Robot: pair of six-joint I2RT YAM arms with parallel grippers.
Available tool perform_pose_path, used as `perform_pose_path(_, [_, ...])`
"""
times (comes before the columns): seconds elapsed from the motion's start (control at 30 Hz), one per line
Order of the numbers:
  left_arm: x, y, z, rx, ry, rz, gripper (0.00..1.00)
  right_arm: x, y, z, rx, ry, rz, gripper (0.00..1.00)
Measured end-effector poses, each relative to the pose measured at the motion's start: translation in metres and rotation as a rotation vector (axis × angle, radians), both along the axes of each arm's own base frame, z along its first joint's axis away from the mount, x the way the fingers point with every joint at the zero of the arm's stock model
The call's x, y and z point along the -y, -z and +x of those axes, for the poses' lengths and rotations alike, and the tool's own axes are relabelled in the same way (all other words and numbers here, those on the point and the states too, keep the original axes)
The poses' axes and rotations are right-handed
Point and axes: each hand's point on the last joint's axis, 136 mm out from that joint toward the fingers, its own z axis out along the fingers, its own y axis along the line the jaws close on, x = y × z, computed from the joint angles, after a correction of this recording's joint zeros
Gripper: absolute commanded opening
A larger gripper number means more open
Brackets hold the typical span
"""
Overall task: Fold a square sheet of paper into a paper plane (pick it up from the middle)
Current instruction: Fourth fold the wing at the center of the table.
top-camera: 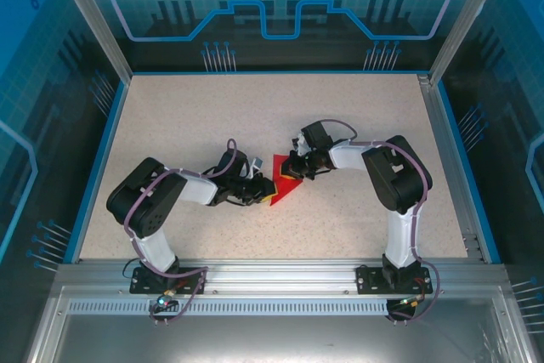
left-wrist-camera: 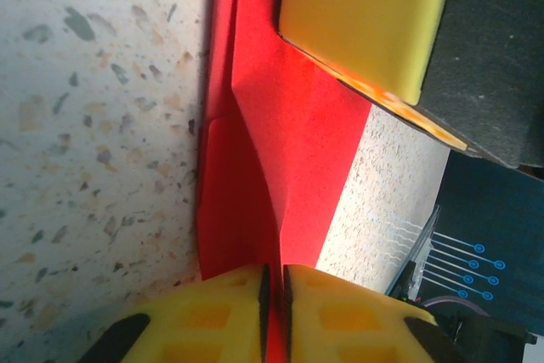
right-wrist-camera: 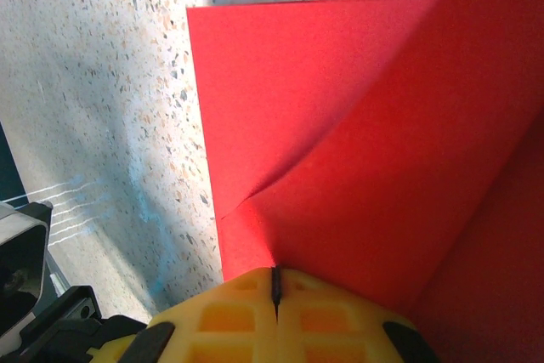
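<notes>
The square sheet of paper [top-camera: 286, 184] is bright red, bent and creased, and lies mid-table between my two grippers. My left gripper [top-camera: 266, 190] is part open around its left edge. In the left wrist view the yellow pads [left-wrist-camera: 221, 312] are slightly open around a raised fold of the sheet [left-wrist-camera: 272, 142], at the left gripper [left-wrist-camera: 274, 271]. My right gripper [top-camera: 295, 167] sits at the sheet's upper right. Seen from the right wrist, the right gripper [right-wrist-camera: 274, 271] is shut, with a lifted flap of the red sheet [right-wrist-camera: 340, 125] running into its tips. The paper plane is not finished yet.
The speckled beige table [top-camera: 212, 116] is ringed by a blue rim and metal frame posts [top-camera: 89, 19]. One yellow finger of the right gripper [left-wrist-camera: 365, 23] hangs over the sheet, close ahead of the left gripper.
</notes>
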Motion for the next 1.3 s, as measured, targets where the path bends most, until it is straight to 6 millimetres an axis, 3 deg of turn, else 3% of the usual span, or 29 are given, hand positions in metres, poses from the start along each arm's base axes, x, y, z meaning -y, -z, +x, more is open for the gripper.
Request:
perform_pose_path(0.2, [0.002, 0.0, -0.002, -0.004, 0.017, -0.013, 0.07, 0.0, 0.0, -0.001, 0.001, -0.008, 0.003, 0.05])
perform_pose_path(0.37, [0.001, 0.003, -0.004, 0.0, 0.032, -0.004, 0.15, -0.001, 0.0, -0.001, -0.004, -0.014, 0.007, 0.05])
perform_pose_path(0.63, [0.0, 0.006, -0.013, -0.027, 0.052, -0.003, 0.17, -0.001, 0.0, -0.001, -0.006, -0.018, 0.011, 0.05])
perform_pose_path(0.9, [-0.002, 0.006, -0.015, -0.036, 0.043, 0.002, 0.04, -0.002, 0.0, -0.001, -0.006, -0.019, 0.012, 0.06])
perform_pose_path(1.3, [-0.005, 0.012, -0.019, -0.047, 0.041, 0.012, 0.02, -0.001, -0.001, -0.004, -0.036, -0.022, -0.001, 0.07])
